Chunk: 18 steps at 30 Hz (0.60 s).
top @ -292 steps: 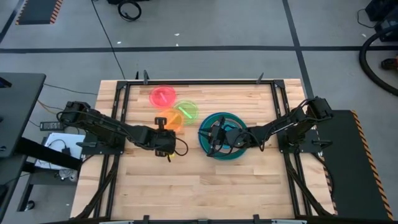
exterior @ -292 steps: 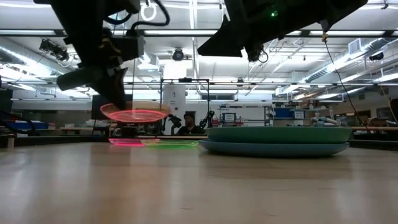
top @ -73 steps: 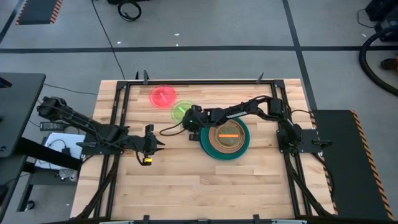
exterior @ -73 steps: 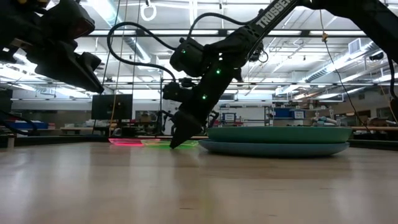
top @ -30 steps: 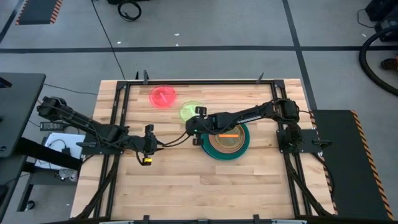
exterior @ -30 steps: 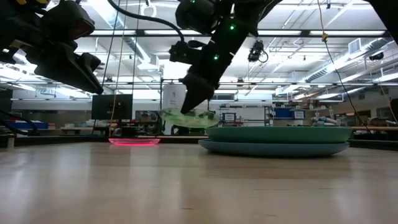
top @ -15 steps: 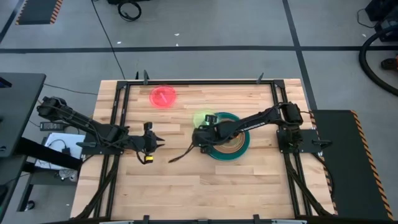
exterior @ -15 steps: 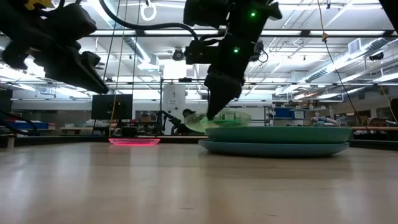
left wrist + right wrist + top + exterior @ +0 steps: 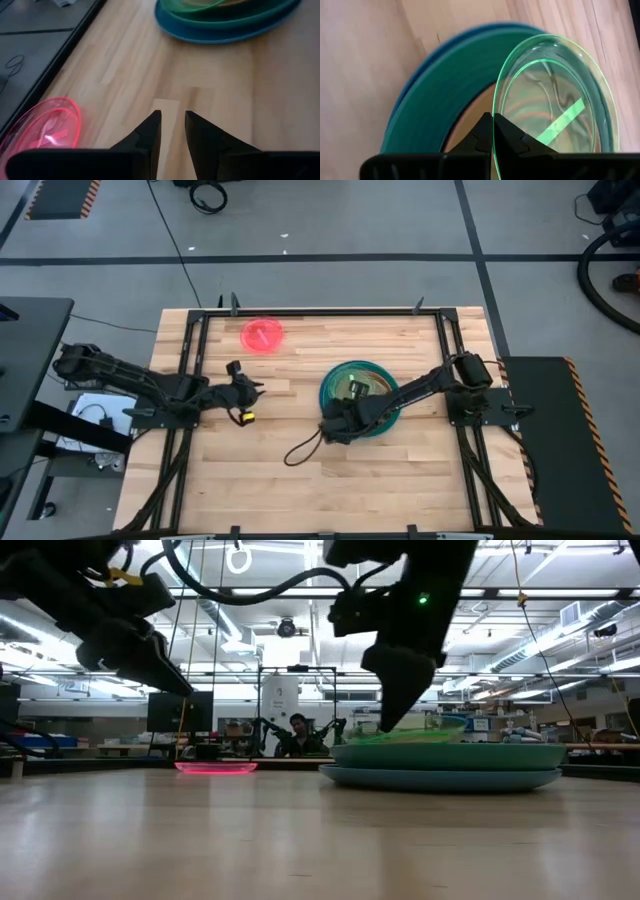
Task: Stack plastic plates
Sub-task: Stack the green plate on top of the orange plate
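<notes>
A stack of plastic plates [image 9: 388, 412] stands right of the table's middle, a teal plate on a blue one [image 9: 400, 112], with brownish ones inside. Just above it is a small translucent green plate [image 9: 352, 387], with my right gripper [image 9: 344, 408] shut on it at the stack's near-left side. A pink-red plate [image 9: 262, 335] lies flat at the far left. My left gripper [image 9: 257, 389] hovers open left of the middle, between the pink plate [image 9: 42, 127] and the stack [image 9: 225, 20], with nothing between its fingers. My right gripper pinches the green plate's rim [image 9: 494, 131] between its two fingers, one above the plate and one below. The fingers slant down from the stack's near-left side. The plate [image 9: 420, 731] reaches out over the stack, slightly tilted; whether it touches the teal plate I cannot tell.
Black frame rails [image 9: 190, 360] run along the table's left, right and far sides. A loose black cable [image 9: 300, 450] from the right arm loops onto the wood near the stack. Bare wood fills the near half. A person [image 9: 297, 732] sits in the room behind.
My right gripper has carried the green plate from the stack's far-left side toward the near and right edges, turning its wrist as it went; the plate now sits over the stack, higher than before. My left gripper has swung a little toward the far edge.
</notes>
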{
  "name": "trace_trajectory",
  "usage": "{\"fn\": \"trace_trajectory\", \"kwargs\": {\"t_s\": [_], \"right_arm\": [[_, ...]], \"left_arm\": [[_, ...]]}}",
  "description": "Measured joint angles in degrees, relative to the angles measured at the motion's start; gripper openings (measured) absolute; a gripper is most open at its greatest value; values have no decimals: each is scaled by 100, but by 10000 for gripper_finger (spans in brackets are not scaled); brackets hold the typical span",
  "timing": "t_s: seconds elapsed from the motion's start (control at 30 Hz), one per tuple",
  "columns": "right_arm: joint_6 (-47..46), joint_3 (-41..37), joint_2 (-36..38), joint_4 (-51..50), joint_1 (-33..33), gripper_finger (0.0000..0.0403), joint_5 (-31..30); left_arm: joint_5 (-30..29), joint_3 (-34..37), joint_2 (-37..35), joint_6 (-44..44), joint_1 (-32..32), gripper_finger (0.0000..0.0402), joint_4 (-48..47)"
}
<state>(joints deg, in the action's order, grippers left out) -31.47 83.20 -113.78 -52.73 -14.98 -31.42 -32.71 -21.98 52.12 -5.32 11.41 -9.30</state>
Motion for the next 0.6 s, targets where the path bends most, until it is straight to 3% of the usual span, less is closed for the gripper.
{"fn": "trace_trajectory", "kwargs": {"t_s": [0.4, 0.6], "right_arm": [[-1480, -11, 0, -793, -525, 16, -81], [-1947, -181, 0, -948, -713, 16, -214]], "left_arm": [[307, 0, 0, 200, -782, 170, -15], [327, -9, 228, 433, -1053, 181, -3]]}}
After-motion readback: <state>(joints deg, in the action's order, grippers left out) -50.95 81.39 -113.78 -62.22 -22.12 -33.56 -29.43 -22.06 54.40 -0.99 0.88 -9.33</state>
